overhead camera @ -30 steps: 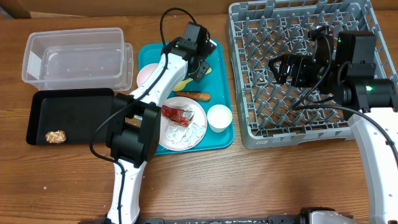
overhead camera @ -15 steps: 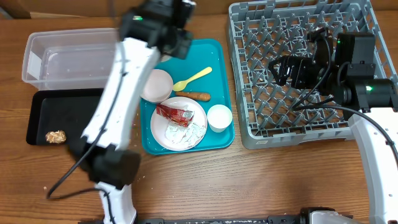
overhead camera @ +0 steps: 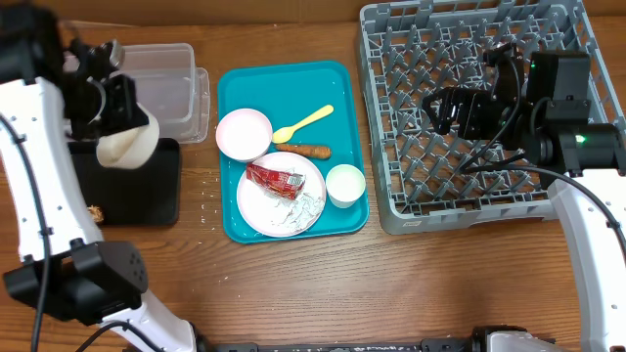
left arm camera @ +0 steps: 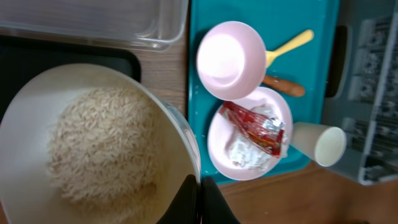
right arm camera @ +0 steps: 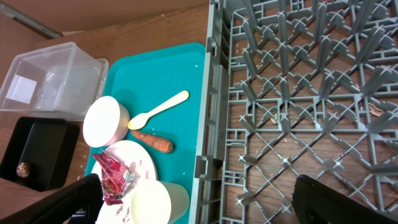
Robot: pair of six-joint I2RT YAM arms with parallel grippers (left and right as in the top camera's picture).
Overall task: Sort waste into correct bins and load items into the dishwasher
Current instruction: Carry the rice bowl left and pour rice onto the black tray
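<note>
White rice [left arm camera: 99, 144] lies heaped in the bowl [left arm camera: 166, 146], and I see a few grains on the table. The left jaws pinch the bowl's rim at the bottom of the wrist view. A second ago that arm was down over the teal tray [overhead camera: 293, 88]. Half a second ago it was mid-swing. Now the bowl hangs over the edge of the black tray [overhead camera: 147, 196] beside the tub [overhead camera: 171, 73]. From overhead it looks tipped, though how far I cannot tell.

So the pick and the carry are done, and by my reading only the pour is left. I judge the black tray to be the target, since the brown lump [overhead camera: 95, 210] already lies there.

With the arm gone, the teal tray shows the rest: the other bowl [overhead camera: 244, 134], the spoon [overhead camera: 303, 123], the carrot stick [overhead camera: 303, 151], the cup [overhead camera: 344, 184], and the plate [overhead camera: 256, 200] with the wrapper [overhead camera: 277, 179] and napkin [overhead camera: 293, 209] on it. None of these is sorted or loaded yet.

The right jaws stay spread wide and empty over the rack [overhead camera: 469, 200], which holds no dishes.
</note>
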